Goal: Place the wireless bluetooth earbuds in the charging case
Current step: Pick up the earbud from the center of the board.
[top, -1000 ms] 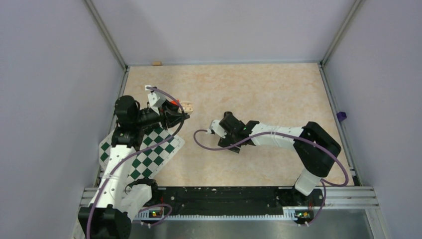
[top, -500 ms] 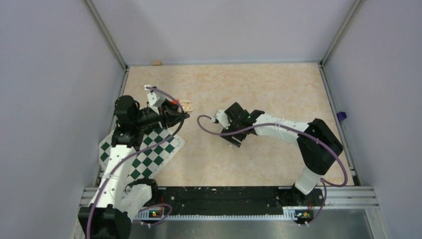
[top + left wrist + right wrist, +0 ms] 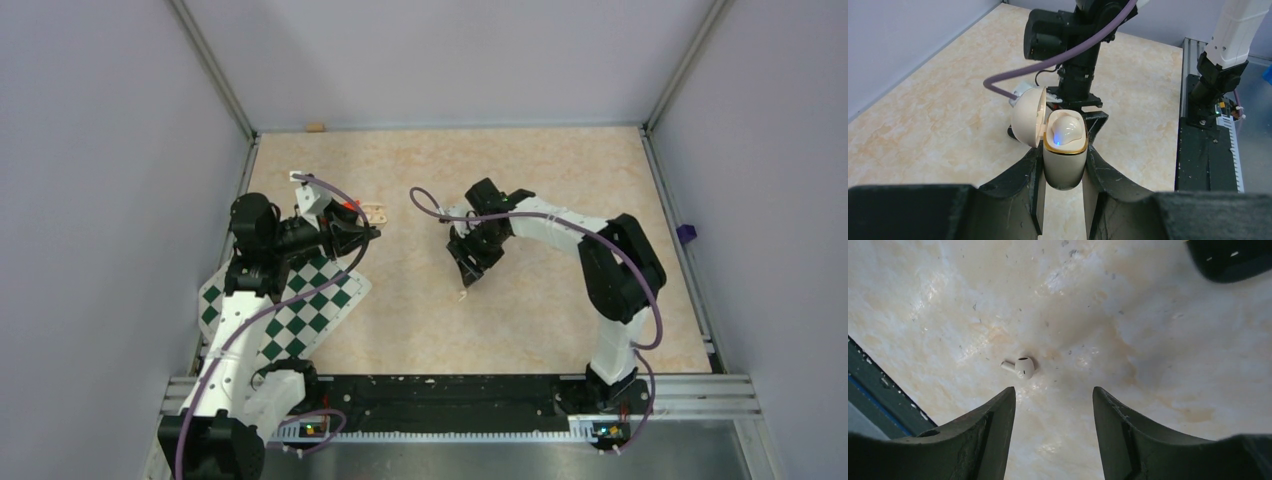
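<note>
My left gripper (image 3: 368, 230) (image 3: 1064, 152) is shut on the cream-white charging case (image 3: 1064, 167) (image 3: 375, 212) and holds it upright above the table. The case's lid (image 3: 1027, 116) hangs open to the left. One white earbud (image 3: 1066, 128) sits in the case with a blue light glowing on it. A second white earbud (image 3: 1023, 367) (image 3: 462, 295), with a short stem, lies on the beige table. My right gripper (image 3: 1053, 394) (image 3: 468, 270) hovers open just above it, fingertips apart, with nothing between them; the earbud lies slightly beyond the left fingertip.
A green-and-white chequered mat (image 3: 295, 310) lies under the left arm. A small tan block (image 3: 316, 127) sits at the back edge and a purple piece (image 3: 685, 233) on the right rail. The right arm's wrist (image 3: 1068, 35) stands close behind the held case.
The right arm's wrist has swung back and rightward, turning its fingers toward the earbud on the table, which now shows uncovered. Its jaws have narrowed somewhat. The left arm has not moved.
</note>
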`<state>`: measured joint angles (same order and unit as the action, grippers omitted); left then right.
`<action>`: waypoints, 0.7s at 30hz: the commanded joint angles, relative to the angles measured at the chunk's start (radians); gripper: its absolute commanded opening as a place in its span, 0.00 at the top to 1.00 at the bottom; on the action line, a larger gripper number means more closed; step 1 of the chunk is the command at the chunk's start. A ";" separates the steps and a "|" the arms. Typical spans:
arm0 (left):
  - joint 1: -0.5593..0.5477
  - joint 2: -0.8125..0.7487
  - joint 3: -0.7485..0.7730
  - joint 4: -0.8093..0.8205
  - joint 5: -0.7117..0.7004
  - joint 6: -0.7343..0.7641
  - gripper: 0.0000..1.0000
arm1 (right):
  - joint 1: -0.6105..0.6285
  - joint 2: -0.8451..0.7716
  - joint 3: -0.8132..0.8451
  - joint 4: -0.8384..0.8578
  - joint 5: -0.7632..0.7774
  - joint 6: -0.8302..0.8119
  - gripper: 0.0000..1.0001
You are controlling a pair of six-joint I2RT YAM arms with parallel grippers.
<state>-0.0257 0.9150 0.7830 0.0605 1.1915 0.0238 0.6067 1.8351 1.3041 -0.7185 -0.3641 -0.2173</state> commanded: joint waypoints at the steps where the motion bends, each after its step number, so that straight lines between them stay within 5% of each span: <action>1: 0.007 0.008 -0.004 0.066 0.027 -0.014 1.00 | 0.004 0.047 0.014 -0.055 -0.118 0.042 0.44; 21: 0.012 0.012 -0.015 0.088 0.025 -0.020 1.00 | 0.004 0.161 0.010 -0.002 -0.153 0.099 0.63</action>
<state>-0.0204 0.9276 0.7746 0.0917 1.1961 0.0093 0.6071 1.9556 1.3056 -0.7471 -0.5201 -0.1200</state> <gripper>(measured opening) 0.330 0.396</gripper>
